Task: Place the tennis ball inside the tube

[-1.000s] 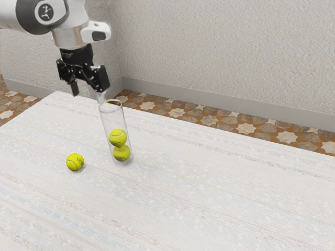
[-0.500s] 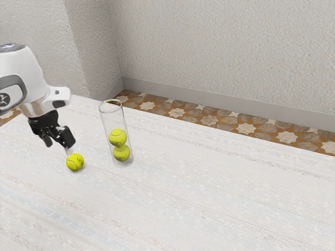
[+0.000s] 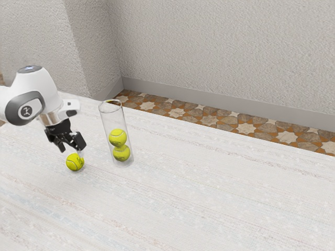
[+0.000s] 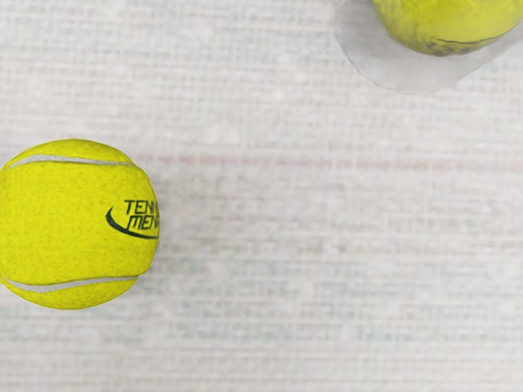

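My black two-finger gripper point(image 3: 72, 150) hangs low over the near-white table point(image 3: 209, 193), its fingers spread wide, with the loose tennis ball point(image 3: 75, 162) just below them. That ball, the one I am to put in the tube, rests on the tabletop; I cannot tell whether a fingertip brushes it. The white arm point(image 3: 44, 86) reaches in from the exterior view's left, bent down toward the ball.

The clear tube point(image 3: 108, 123) stands upright on the table, near the loose ball but apart from it, on the side toward the exterior view's right. Its round mouth is uncovered at the top, and two tennis balls sit stacked inside: the upper ball point(image 3: 118, 137) rests on the lower ball point(image 3: 121, 153), with empty room above them.

My wrist view shows the loose ball's pale seams and part of its dark lettering point(image 4: 141, 214) (I can read "TENN" over "MEN", with a curved stroke beside them). The tube's base and a yellow ball within it show there too, across a stretch of table.

Behind the table I see brown and cream star-patterned floor tiles point(image 3: 246, 128), a grey baseboard point(image 3: 209, 103) and a rough, pale wall point(image 3: 220, 57).
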Tool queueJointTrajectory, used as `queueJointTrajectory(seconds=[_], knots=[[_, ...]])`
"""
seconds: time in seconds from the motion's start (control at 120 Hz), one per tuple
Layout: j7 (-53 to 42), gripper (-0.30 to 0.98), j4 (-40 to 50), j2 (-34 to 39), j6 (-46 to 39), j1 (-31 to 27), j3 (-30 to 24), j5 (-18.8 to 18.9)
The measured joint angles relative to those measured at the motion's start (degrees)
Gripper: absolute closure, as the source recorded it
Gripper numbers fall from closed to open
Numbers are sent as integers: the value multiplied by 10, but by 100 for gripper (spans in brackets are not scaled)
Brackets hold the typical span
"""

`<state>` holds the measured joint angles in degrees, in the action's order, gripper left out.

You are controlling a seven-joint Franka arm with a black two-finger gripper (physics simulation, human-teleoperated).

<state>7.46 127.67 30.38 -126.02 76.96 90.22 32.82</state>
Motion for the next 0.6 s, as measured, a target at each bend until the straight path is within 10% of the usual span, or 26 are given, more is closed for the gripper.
queueJointTrajectory(seconds=[0.25, 0.6], knots=[[6, 0, -70, 33, -5, 134, 147, 31], [12, 0, -97, 68, 6, 173, 196, 83]])
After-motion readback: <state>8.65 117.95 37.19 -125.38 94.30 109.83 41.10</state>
